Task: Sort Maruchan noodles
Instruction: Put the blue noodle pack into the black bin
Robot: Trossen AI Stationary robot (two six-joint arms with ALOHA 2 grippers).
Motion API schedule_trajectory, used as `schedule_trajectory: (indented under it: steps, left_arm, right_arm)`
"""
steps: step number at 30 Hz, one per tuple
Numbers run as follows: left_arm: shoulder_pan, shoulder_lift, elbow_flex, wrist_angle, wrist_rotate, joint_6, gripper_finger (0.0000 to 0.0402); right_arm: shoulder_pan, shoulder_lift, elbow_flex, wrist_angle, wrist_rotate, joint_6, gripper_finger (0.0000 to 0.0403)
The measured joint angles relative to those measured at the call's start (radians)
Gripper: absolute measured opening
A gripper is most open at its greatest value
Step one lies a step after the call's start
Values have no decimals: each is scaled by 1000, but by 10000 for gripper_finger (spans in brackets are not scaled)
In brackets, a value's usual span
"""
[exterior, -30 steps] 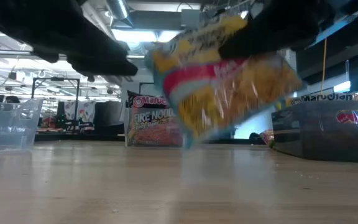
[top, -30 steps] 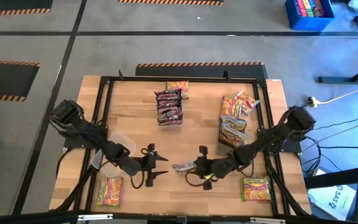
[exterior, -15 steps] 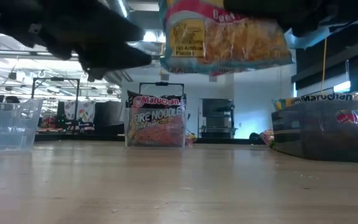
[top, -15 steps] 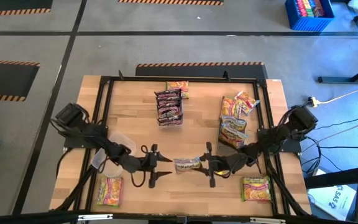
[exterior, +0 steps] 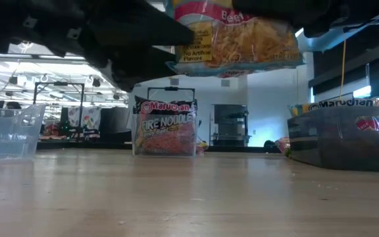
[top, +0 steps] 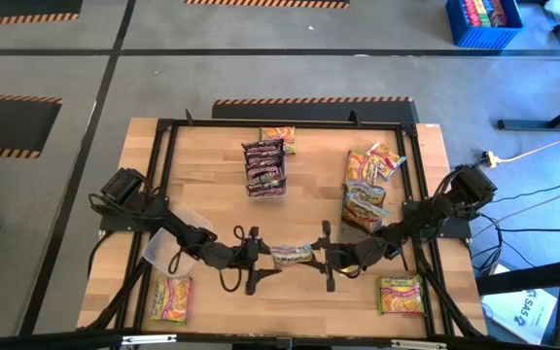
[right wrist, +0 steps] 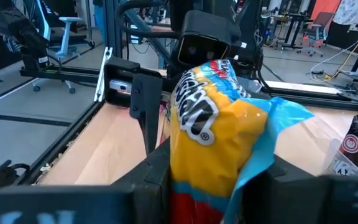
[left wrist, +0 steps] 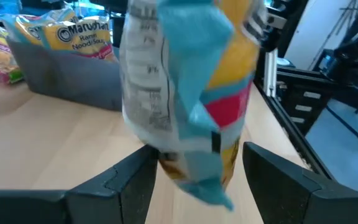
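Observation:
A light-blue and yellow Maruchan noodle packet (top: 292, 256) hangs above the table's near middle, between my two grippers. My right gripper (top: 321, 258) is shut on its right end. My left gripper (top: 257, 261) is open, and its two fingers (left wrist: 135, 180) stand on either side of the packet's left end (left wrist: 194, 168). In the low view the packet (exterior: 235, 39) shows its printed face, high above the tabletop. Dark maroon packets (top: 265, 167) stand in a bin at the far middle. My right gripper pinches the packet's right end (right wrist: 185, 180) between its two fingers, coming level from the table's right. The packet stands on its long edge, lengthwise across the table, clear of the tabletop. My left gripper: I cannot tell whether its fingers touch the packet's left end.
A bin with yellow packets (top: 367, 190) stands at the right, and a clear bin (top: 168, 248) lies under my left arm. Loose packets lie at the near left (top: 170, 297), the near right (top: 402, 295) and the far middle (top: 278, 136). The black frame (top: 163, 131) rings the table.
My right gripper has turned, swinging the packet from tilted to level and lifting it higher. My left gripper has moved toward the table's right, up to the packet, so that its open fingers now stand around the packet's left end.

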Motion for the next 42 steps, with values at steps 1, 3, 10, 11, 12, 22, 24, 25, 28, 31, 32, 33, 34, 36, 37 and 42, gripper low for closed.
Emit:
schedule_trajectory:
  steps: [1,3,10,11,12,22,24,25,28,31,32,33,34,36,37,42]
  left_arm:
    - [3,4,10,-1,-6,1,229]
    - [8,7,23,-2,-17,1,229]
    - [29,10,37,-6,-14,1,229]
    - [29,10,37,-6,-19,1,229]
    - [29,10,37,-12,-23,1,229]
    - [12,10,38,-23,-69,64,184]
    - [5,10,39,-22,-71,84,164]
    - [2,10,39,-22,-75,93,155]
    - [-2,10,40,-31,-78,107,136]
    - [-2,9,40,-44,-79,106,131]
    - [-2,8,41,-48,-79,107,131]
    - [-2,8,41,-54,-79,107,130]
    - [-2,8,41,-63,-78,108,130]
    - [-2,7,42,-87,-83,111,129]
    - [-4,6,42,-99,-89,111,129]
    - [-21,6,42,-156,-124,108,129]
  right_arm:
    - [0,0,0,1,0,0,112]
    - [2,0,0,7,0,0,112]
    - [-7,23,1,62,1,0,112]
    - [-7,37,5,79,1,0,112]
    - [-7,50,13,86,1,-4,112]
    - [-5,84,47,91,-26,-4,112]
    - [-5,84,47,92,-26,-1,112]
    - [-5,85,47,92,-26,0,112]
    - [-5,85,47,92,-26,6,113]
    - [-5,86,47,89,-25,25,114]
    - [-5,86,47,87,-22,26,117]
    - [-5,86,47,84,-9,25,122]
    - [-5,86,47,79,4,26,130]
    - [-5,86,47,62,20,26,153]
    - [-5,81,47,44,20,26,166]
    - [-4,38,46,-67,29,42,246]
